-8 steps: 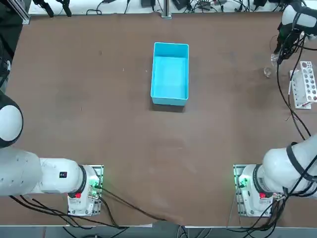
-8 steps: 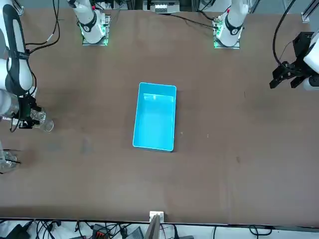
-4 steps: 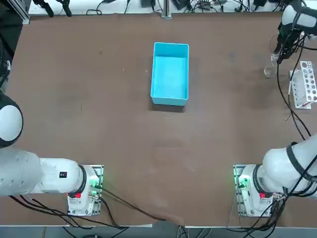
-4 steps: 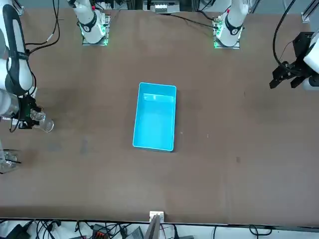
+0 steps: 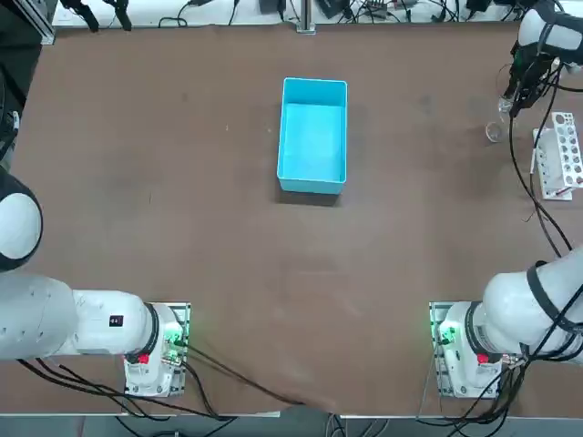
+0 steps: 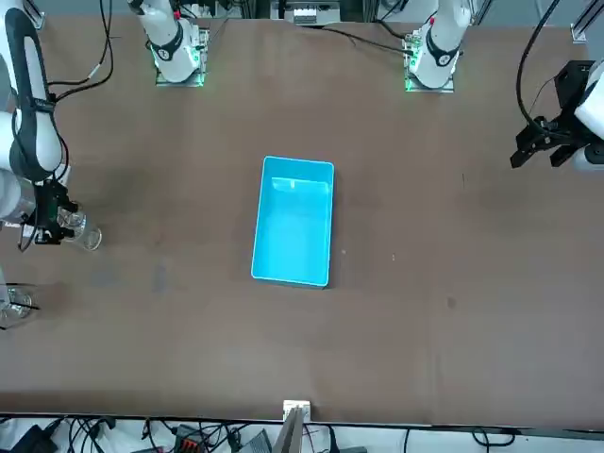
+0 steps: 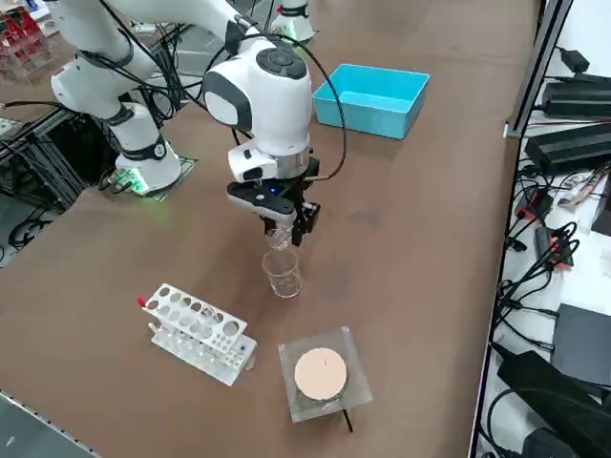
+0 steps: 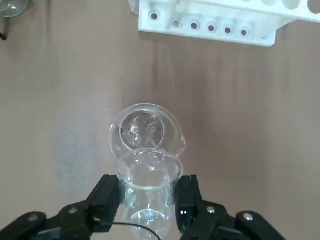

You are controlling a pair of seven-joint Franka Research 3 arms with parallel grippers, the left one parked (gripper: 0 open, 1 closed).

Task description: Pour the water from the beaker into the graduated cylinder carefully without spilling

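My right gripper [image 7: 280, 227] hangs at the table's far right, shut on the beaker [image 8: 148, 170], a tiny clear glass cup gripped between the black fingers [image 8: 106, 194]. Directly under it, on the table, stands the graduated cylinder [image 8: 144, 131], a wider clear vessel with a round rim. The beaker's rim overlaps the cylinder's rim in the wrist view. From the side, the beaker [image 7: 278, 239] sits just above the cylinder [image 7: 284, 277]. The top view shows the gripper [image 5: 512, 98] and the cylinder [image 5: 494, 132]. The water is too clear to make out.
A white holed rack [image 7: 198, 333] lies beside the cylinder, toward the table's right edge. A flat round tan disc lies on a square base just beyond it. The blue box [image 5: 313, 135] sits mid-table, far to the left of the gripper.
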